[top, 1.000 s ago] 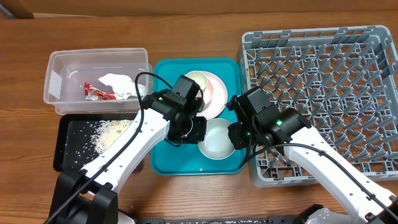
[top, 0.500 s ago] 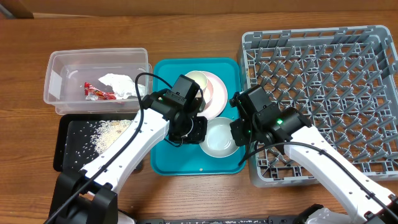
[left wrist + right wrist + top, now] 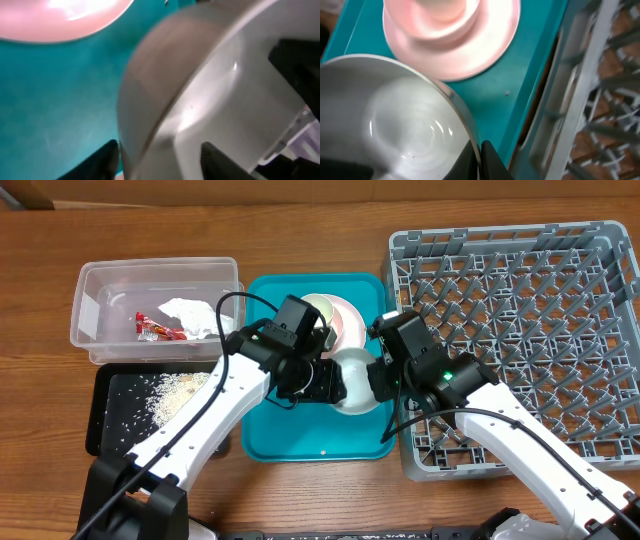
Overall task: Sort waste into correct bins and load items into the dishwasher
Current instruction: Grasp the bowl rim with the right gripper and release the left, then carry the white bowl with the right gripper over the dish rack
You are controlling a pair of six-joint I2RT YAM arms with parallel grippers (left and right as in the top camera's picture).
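Two grippers meet at the round whitish bowl (image 3: 353, 383), tilted over the teal serving tray (image 3: 290, 435). My right gripper (image 3: 479, 152) pinches its rim tight, while my left gripper (image 3: 159, 160) stands half apart, fingers either side of its wall.

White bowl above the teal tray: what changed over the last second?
The whitish bowl went from being held above the teal tray by the left gripper to tipped up on edge, shifted toward the pink plate. The right gripper closed on its rim; the left gripper opened, its fingers now apart around the rim. Pink plate, clear tub, black tray and rack stayed put.
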